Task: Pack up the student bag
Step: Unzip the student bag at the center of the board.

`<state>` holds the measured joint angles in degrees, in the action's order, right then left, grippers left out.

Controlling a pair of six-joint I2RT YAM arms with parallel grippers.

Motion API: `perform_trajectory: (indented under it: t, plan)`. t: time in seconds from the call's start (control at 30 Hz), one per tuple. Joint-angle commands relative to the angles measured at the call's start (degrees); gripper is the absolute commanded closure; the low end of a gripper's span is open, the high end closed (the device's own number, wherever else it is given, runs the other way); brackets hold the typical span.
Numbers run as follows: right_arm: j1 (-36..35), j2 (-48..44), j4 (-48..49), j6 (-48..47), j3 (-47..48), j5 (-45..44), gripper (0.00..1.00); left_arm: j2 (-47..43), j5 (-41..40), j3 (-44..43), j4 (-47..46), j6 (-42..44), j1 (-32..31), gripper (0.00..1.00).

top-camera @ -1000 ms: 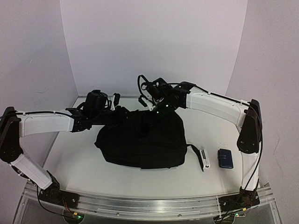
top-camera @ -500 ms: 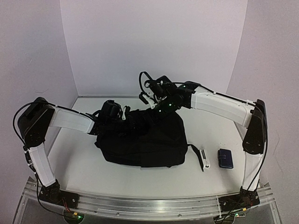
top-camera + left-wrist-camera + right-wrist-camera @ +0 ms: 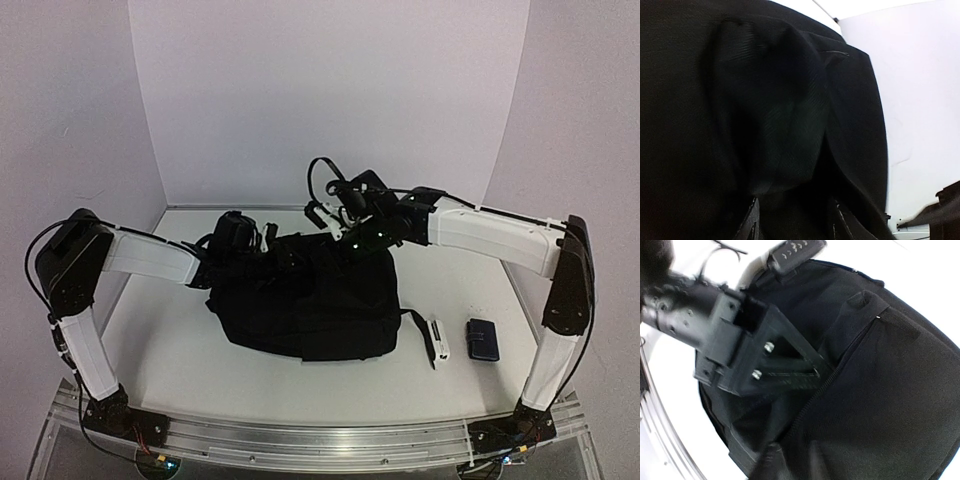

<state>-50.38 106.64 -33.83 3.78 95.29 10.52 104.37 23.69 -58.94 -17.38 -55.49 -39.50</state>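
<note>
The student bag (image 3: 300, 310), a large black backpack, lies in the middle of the table. My left gripper (image 3: 278, 256) is down at its back rim. In the left wrist view its fingertips (image 3: 752, 225) stand well apart, and black bag fabric (image 3: 765, 100) fills the space ahead and between them. My right gripper (image 3: 340, 238) is at the same rim, just to the right. In the right wrist view its jaws (image 3: 794, 460) sit slightly apart astride the bag's zip edge (image 3: 840, 365). The left gripper's black body (image 3: 740, 350) reaches into the opening.
A small dark-blue case (image 3: 484, 339) lies right of the bag. A small white object (image 3: 438, 343) lies beside the bag's strap (image 3: 415, 320). White walls close in the back and both sides.
The left arm's elbow folded back and its gripper came right and down onto the bag's rim. The right arm drifted slightly right, and its jaws parted a little.
</note>
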Motion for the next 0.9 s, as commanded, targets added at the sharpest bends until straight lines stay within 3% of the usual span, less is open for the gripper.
perform_trajectory:
  t: [0.0,0.23,0.3,0.43,0.6,0.87]
  plan:
    - [2.3,-4.5,0.6,0.0,-0.1,2.5,0.63,-8.0,-7.6,1.8,11.2,4.1,1.3,0.50]
    - [9.3,-13.8,-2.2,-1.9,-1.8,5.3,0.16,-19.1,-13.8,2.7,22.2,8.8,1.3,0.32]
    - [11.6,-17.0,-3.7,-2.5,-4.1,5.1,0.09,-21.8,-14.7,3.3,24.3,9.9,1.3,0.25]
    - [17.0,-20.7,-9.4,-6.8,-10.9,3.1,0.03,-25.6,-16.5,4.1,28.1,11.6,1.2,0.07]
    - [25.2,-22.7,-15.8,-11.9,-20.7,2.3,0.03,-28.6,-18.7,5.2,30.1,12.2,1.2,0.03]
    - [27.7,-21.2,-21.9,-17.3,-29.3,-1.7,0.04,-28.3,-19.1,5.0,29.9,12.2,1.2,0.02]
